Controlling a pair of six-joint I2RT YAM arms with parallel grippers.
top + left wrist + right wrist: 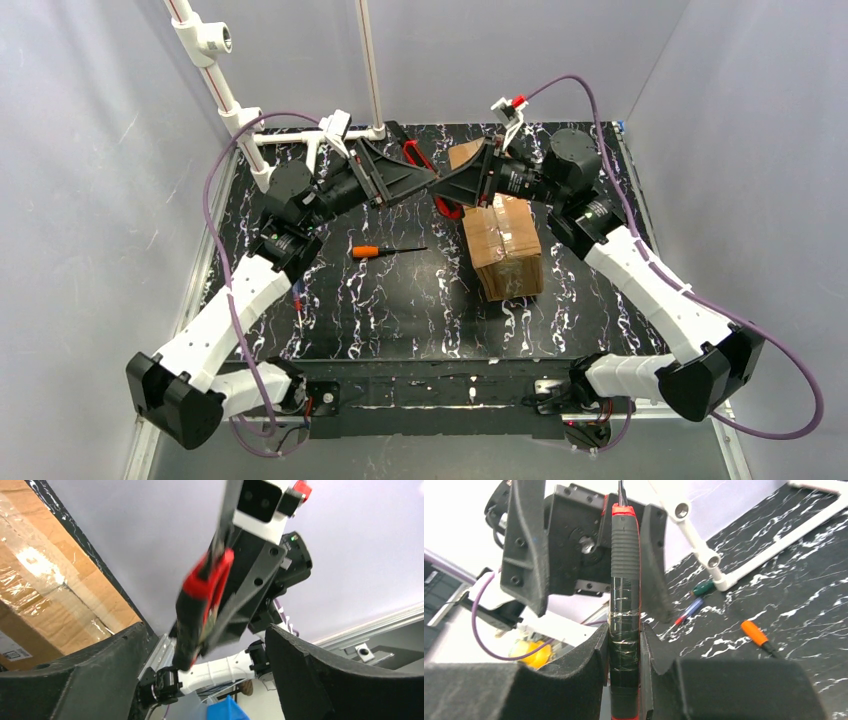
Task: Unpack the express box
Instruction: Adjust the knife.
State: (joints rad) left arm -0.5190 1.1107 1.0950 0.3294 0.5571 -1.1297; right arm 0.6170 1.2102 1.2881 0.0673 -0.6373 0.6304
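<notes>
Tabletop [380,300] — express box [505,250] just beside both jaws.

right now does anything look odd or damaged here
Nothing spilled or damaged. The express box is taped shut. One oddity: the red-and-black tool in the right end effector has clear tape wound round its handle.

My left arm [240,300] and right arm [650,290] reach forward and inward, fingertips facing each other. I have the left gripper [210,647] spread wide; the right gripper [624,645] pinches a red-and-black handle [624,575].
</notes>
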